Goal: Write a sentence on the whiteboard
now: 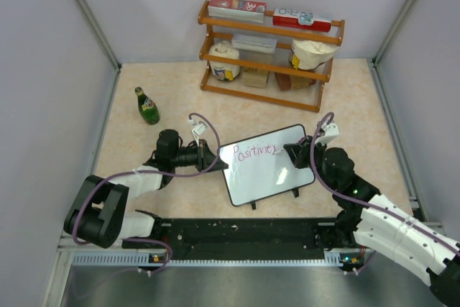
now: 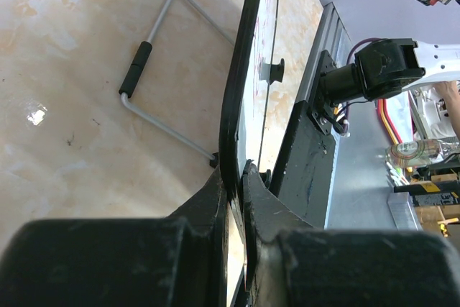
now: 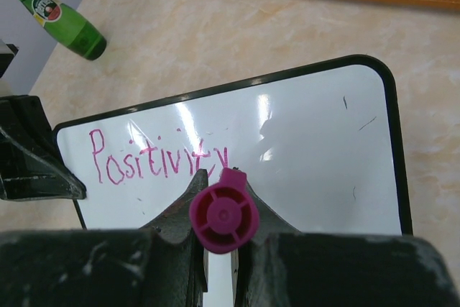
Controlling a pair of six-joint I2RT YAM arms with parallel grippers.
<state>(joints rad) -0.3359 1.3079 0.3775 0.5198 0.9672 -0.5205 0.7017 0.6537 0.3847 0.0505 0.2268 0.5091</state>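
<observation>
The board [image 1: 267, 167] stands mid-table between the arms. The left gripper [image 2: 237, 177] pinches its edge tight. The right gripper [image 1: 291, 150] squeezes a pink marker [image 3: 223, 218]. The sentence [image 3: 158, 157] says only "Positivity", so more words are probably left.

Left arm [image 1: 144, 177]: white links alternated with black joint housings; the bulkiest black housing sat farthest from the claw.
Right arm [image 1: 392, 224]: same white shells and black joints, with black seams across the white.
Left claw [image 1: 215, 157]: matte black; two tapering fingers [image 2: 208, 210], dusty and scuffed.
Right claw [image 1: 293, 150]: black; fingers [image 3: 176, 224] flecked with pale scratches.
Cables [image 1: 180, 174]: purple, looping up just behind each claw and trailing back along the arm.
Connectors [image 1: 199, 129]: small, white, at the cable loops behind each claw.
</observation>
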